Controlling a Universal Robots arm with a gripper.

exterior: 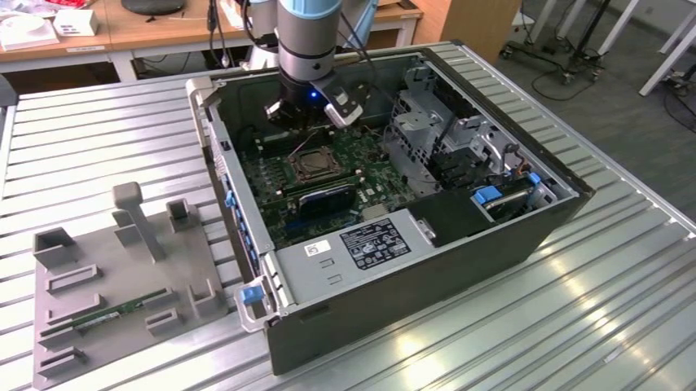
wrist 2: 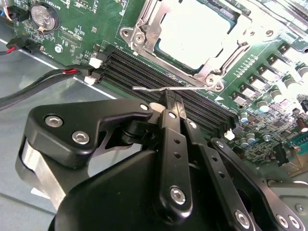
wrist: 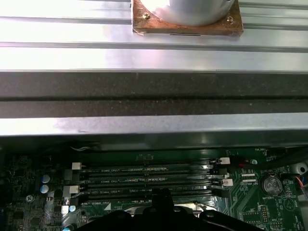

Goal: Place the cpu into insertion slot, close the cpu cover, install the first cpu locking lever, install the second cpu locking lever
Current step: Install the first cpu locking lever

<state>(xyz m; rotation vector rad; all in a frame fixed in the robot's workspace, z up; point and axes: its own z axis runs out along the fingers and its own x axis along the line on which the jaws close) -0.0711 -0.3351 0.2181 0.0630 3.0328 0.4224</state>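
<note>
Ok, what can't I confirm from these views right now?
Hold on the thin silvery wire lever: second wrist view, the shut black gripper covers the contact.
Square silvery-tan cpu: same view, glare washes it out, picture edge cuts it.
Square dark silvery-rimmed insertion slot: exterior view, latching too small to judge.

Ribbed metal table [exterior: 576, 326] with open computer case [exterior: 435, 293] and, just beside it, grey parts fixture [exterior: 114, 273].

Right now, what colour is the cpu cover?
Silvery metal; the cpu cover shows best in the second wrist view.
</note>
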